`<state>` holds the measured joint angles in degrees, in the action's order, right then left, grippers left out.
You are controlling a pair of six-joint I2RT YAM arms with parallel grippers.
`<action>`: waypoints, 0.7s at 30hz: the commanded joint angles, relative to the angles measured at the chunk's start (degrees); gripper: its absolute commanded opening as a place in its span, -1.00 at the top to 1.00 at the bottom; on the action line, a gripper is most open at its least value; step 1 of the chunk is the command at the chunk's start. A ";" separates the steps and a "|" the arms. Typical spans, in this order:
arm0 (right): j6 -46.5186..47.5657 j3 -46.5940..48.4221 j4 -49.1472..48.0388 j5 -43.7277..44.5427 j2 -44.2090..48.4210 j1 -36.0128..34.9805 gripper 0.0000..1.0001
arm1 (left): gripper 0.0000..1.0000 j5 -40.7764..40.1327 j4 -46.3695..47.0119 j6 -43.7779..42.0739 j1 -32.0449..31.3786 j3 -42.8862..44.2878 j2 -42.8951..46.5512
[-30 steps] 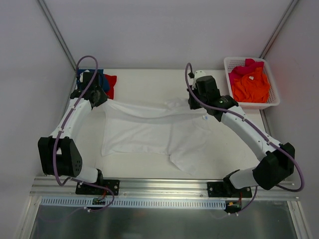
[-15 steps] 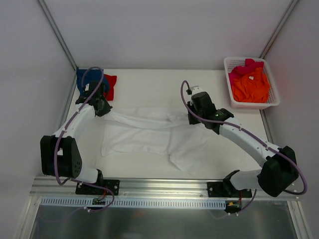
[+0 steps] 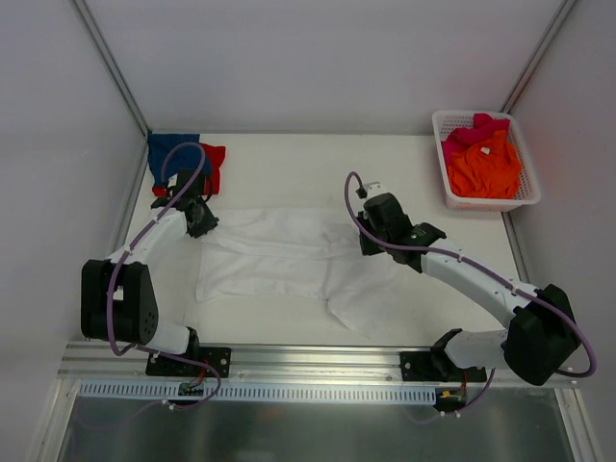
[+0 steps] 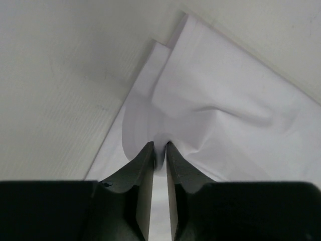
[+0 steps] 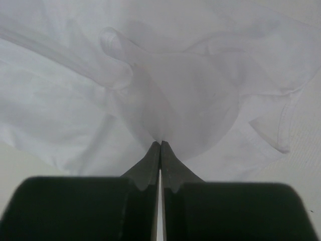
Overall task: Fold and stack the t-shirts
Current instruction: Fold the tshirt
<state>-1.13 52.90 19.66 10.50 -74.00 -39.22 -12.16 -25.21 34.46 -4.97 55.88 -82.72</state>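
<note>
The large white t-shirt [image 3: 289, 260] lies across the middle of the table, its far edge folded toward me. My left gripper [image 3: 204, 223] is opening at the shirt's far left corner, with cloth still between the fingertips [image 4: 159, 150]. My right gripper [image 3: 369, 241] is shut on the shirt's far right part, a fold of cloth [image 5: 165, 100] held at its tips [image 5: 160, 144]. The blue t-shirt [image 3: 171, 152] and the red t-shirt [image 3: 215, 164] lie at the far left corner. The orange t-shirt [image 3: 486, 164] and the pink t-shirt [image 3: 476, 128] lie in the basket.
The white plastic lattice basket [image 3: 526, 192] stands at the far right of the table. Grey walls and metal posts close in the table at left, right and back. The arm bases sit on the rail at the near edge.
Both grippers have moved toward me with the white shirt's far edge, folding it over the shirt's body. The blue and red shirts are now uncovered behind the left gripper.
</note>
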 commanded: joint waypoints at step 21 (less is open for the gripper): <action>3.06 6.94 3.19 6.99 -0.25 -1.82 0.45 | -0.40 -1.81 1.13 0.00 -2.58 3.53 -1.48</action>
<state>-0.08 56.47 22.37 15.59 -71.31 -40.75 -12.73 -24.49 35.35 -6.44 55.88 -82.96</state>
